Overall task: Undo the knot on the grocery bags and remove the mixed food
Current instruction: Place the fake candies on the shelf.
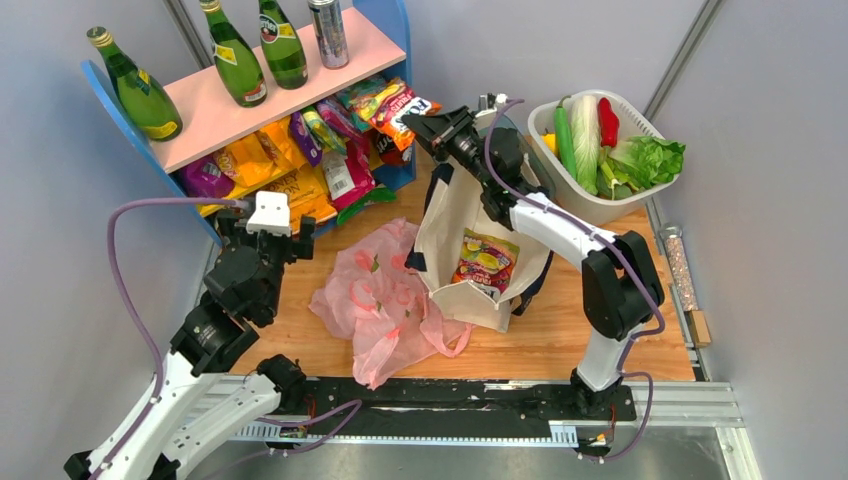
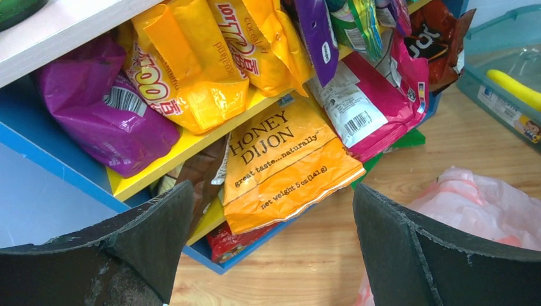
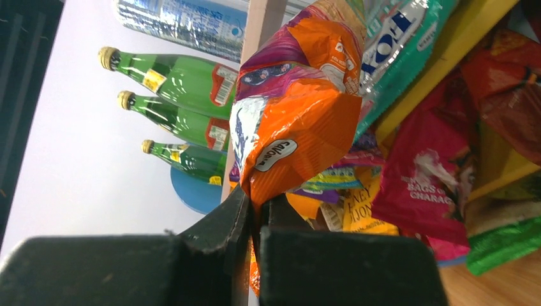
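Wooden surface [image 1: 560, 340], with the cream tote [image 1: 450, 215] standing open at its middle; all positions below are taken from that tote.

**Pincers.** Right pincer [image 3: 255, 210] is pressed together on the end seam of an orange and purple packet [image 3: 300, 121]. It hangs above and behind the tote's left rim. Left pincer [image 1: 265, 222] is spread wide and holds nothing. It sits well to the tote's left, facing the shelf [image 1: 290, 85].

**Task items.**
- The held packet is in the air, clear of the tote's mouth.
- A second packet [image 1: 487, 262] lies inside the tote.
- The pink bag [image 1: 385, 300] lies slumped, touching the tote's left side. I cannot make out a knot on it.

**Step in hand (judged).** I am setting a packet onto the shelf.
- The grip is on a thin seam only, so the pinch should be firm and the travel slow and free of swing.
- The packet is very close to the crowded shelf behind and left of the tote. The carry should go into that shelf, with care not to knock the stock there.
- The navy handles need a clear margin.

**Orientation.** The packet's long axis continues the line of my fingers. Its pinched end is nearest the tote, and its free end points away to the back-left, toward the shelf.
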